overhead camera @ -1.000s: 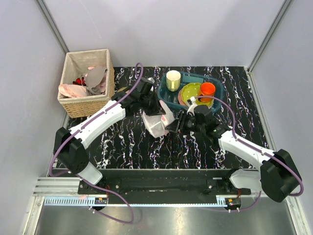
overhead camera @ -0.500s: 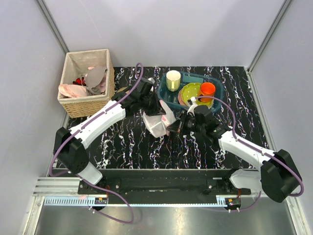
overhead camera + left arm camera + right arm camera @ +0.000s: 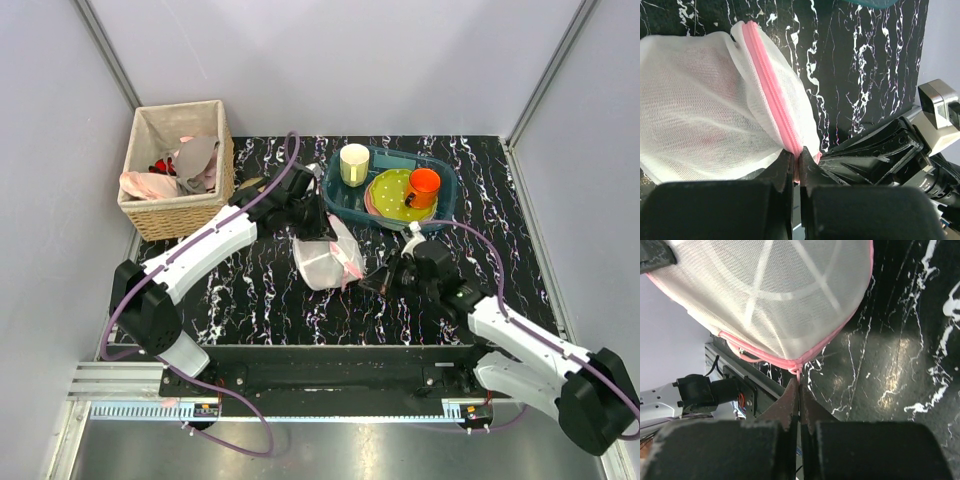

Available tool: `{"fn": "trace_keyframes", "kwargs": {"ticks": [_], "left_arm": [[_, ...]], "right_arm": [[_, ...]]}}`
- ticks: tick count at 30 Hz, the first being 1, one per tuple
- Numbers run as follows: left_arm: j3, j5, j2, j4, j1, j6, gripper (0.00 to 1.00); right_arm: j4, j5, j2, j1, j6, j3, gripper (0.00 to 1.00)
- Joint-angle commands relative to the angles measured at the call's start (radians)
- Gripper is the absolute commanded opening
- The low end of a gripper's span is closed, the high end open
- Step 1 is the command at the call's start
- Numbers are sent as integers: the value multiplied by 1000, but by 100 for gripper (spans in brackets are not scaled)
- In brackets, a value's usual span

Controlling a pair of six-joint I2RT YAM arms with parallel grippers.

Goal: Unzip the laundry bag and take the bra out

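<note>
Nearest the bases, your right gripper (image 3: 799, 390) has its jaws pressed together on a small pink tab (image 3: 797, 372) at the lower seam of the laundry bag (image 3: 770, 295). I take the tab for the zipper pull, though the view is too tight to be sure. Just above those jaws the bag hangs as a rounded white mesh pouch, and it seems to be held up off the bench (image 3: 250, 290).

On the far side of the bag, your left gripper (image 3: 796, 165) has its jaws clamped on the pink zipper trim (image 3: 771, 95), with the right jaws well apart from them. The track running ahead of the left jaws looks closed along all that shows. The bra does not show plainly; only a faint reddish tint lies behind the mesh ahead of the left jaws.

So you are at the very start of the unzip. Next, hold the left as the anchor and draw the right along the curve of the trim, not straight outward, or the tab may slip and the mesh may bunch.

Beyond the left jaws sit a teal tub (image 3: 343, 205) of dishes and a wicker basket (image 3: 180, 215) of cloths, both well apart from the work.
</note>
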Motion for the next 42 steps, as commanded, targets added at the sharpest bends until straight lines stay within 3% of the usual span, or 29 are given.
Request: {"fn": "trace_keyframes", "kwargs": {"ticks": [1,10,12,13,14,15,17,22,28,37,42], "left_arm": [[70,4,6,17,9,57,0],[174,94,169,90,8,120,0],[159,155,189,136,9,146,16],[160,174,194,146,9,152,28],[166,195,194,146,9,173,45],[172,229,183,137,9,185,79],[194,229,159,72,9,225,98],[124,191,-20,-17,9,221,99],[-119,241,-171,153,2,62,83],[-113,219,-59,201,-41,-20,78],[-130,243,-6,288,-46,-93,65]], "right_arm": [[-148,-5,-83,6,-23,-20,0],[-258,-7,-184,7,-9,107,0],[-260,-4,-172,7,3,147,0],[-255,-1,-152,7,11,158,0],[-249,-1,-137,9,17,170,0],[-244,-1,-121,7,22,192,0],[-225,-7,-83,9,23,206,0],[-191,-14,-37,9,7,215,0],[-166,-39,5,9,-4,210,0],[-178,-27,-20,9,-1,195,0],[-180,-31,-23,9,8,175,0]]}}
